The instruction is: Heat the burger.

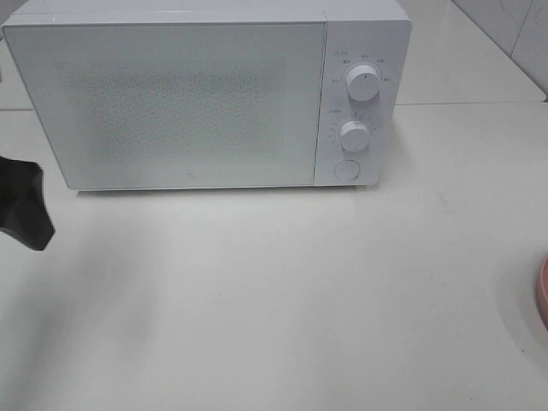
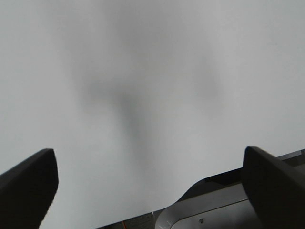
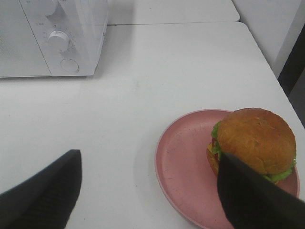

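The burger (image 3: 255, 138), with a glossy brown bun and green lettuce, sits toward one side of a round pink plate (image 3: 181, 167) on the white table. My right gripper (image 3: 150, 157) is open above the plate's near side. One dark finger (image 3: 252, 195) overlaps the burger's near edge in the picture, and nothing is between the fingers. My left gripper (image 2: 148, 155) stands wide open over bare table. The white microwave (image 1: 171, 103) stands at the back with its door shut. In the high view only a sliver of the plate (image 1: 543, 291) shows at the right edge.
The microwave's panel carries two knobs (image 1: 363, 84) (image 1: 354, 134) and a round button (image 1: 346, 169). A dark part of my left arm (image 1: 21, 205) pokes in at the left edge. The table's edge (image 3: 281, 81) runs close to the right of the plate.
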`<state>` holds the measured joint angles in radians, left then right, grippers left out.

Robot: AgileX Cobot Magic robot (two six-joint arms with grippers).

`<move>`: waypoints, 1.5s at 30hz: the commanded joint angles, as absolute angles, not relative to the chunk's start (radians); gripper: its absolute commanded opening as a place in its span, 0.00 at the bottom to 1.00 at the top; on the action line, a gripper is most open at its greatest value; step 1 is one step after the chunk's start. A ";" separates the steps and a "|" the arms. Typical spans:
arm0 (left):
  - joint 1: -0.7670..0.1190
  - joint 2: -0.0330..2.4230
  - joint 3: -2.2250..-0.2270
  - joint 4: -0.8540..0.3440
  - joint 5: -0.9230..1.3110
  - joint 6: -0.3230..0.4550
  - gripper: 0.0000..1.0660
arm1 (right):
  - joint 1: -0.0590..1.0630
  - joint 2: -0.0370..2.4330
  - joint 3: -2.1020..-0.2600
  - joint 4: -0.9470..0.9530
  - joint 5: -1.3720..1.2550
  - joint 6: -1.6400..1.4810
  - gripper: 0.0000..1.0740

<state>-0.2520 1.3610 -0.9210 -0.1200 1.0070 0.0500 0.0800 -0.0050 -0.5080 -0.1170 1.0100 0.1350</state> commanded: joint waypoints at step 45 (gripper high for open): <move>0.022 0.313 -0.508 -0.083 1.040 0.081 0.94 | 0.074 -0.030 -0.503 -0.121 1.006 0.132 0.68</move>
<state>0.0170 0.3600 -0.5140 -0.0810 1.0510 0.0800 0.0800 -0.0050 -0.5080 -0.1170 1.0100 0.1350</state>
